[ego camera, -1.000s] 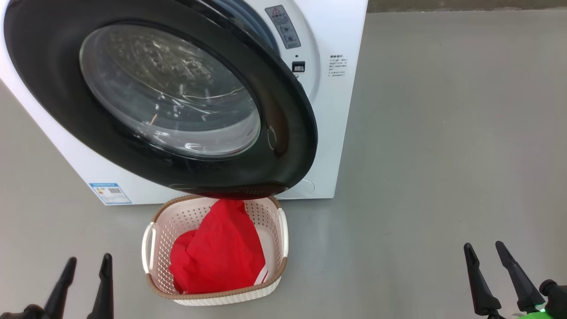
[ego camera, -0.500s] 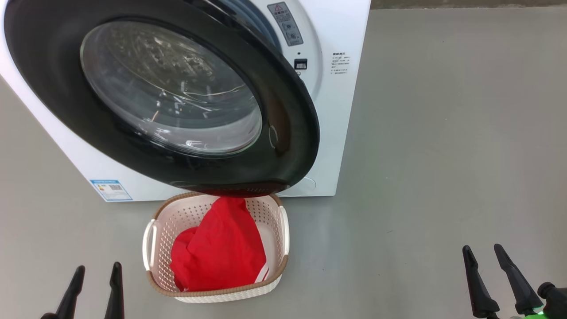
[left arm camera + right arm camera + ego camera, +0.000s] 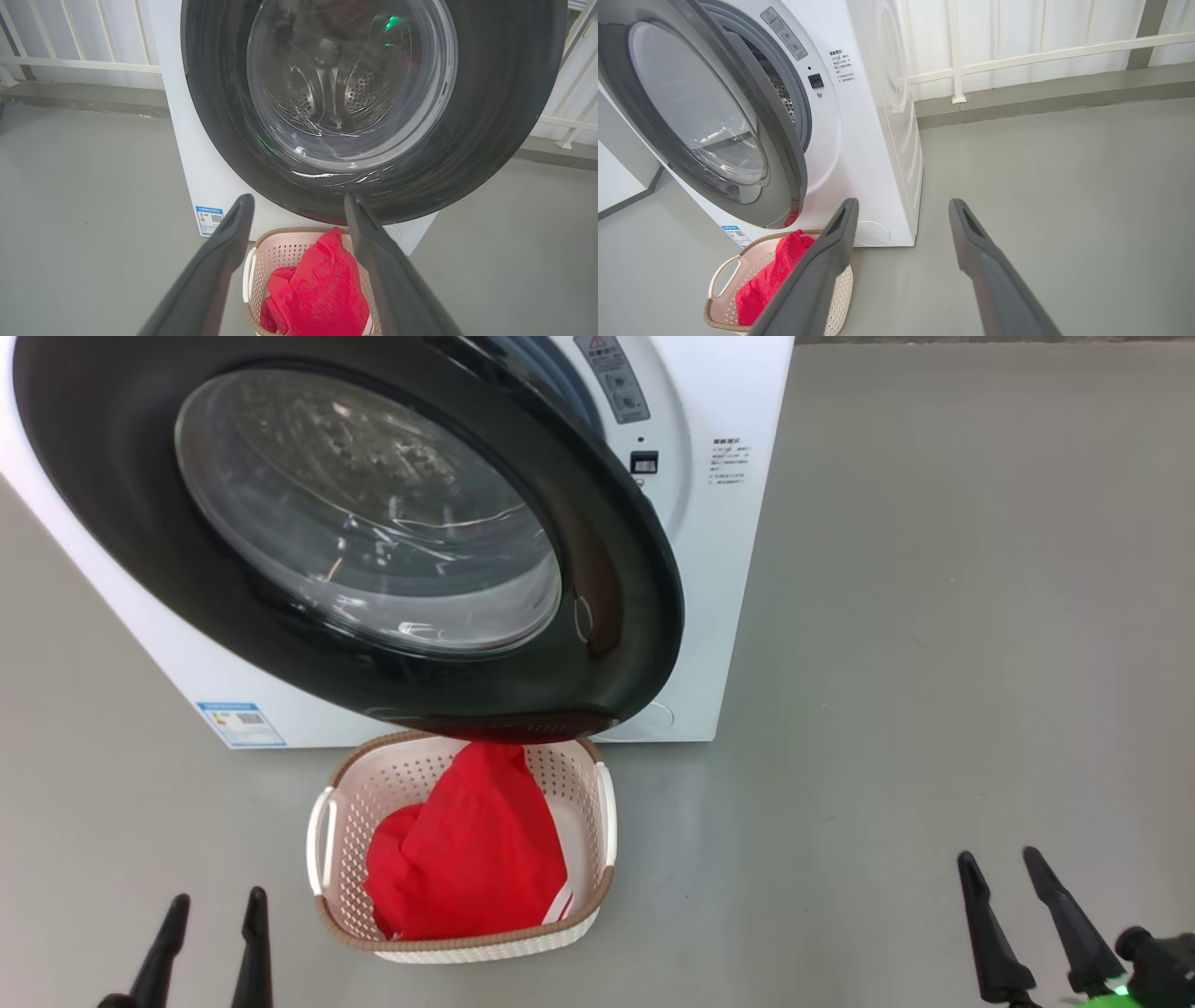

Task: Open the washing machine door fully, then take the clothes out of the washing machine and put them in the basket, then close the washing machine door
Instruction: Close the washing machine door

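Your left claw (image 3: pixel 218 896) and right claw (image 3: pixel 997 854) flank the basket (image 3: pixel 467 947), both open and empty; the door (image 3: pixel 607 616) hangs ajar over the basket's far rim, free edge toward the right claw, with the clothes (image 3: pixel 467 859) in the basket.

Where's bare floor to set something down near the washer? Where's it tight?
Free: wide floor right of the washer and basket, up to the right hand; smaller patch left of the basket, ahead of the left hand. Tight: the door overhangs the basket's back rim, and clothes fill most of the basket.
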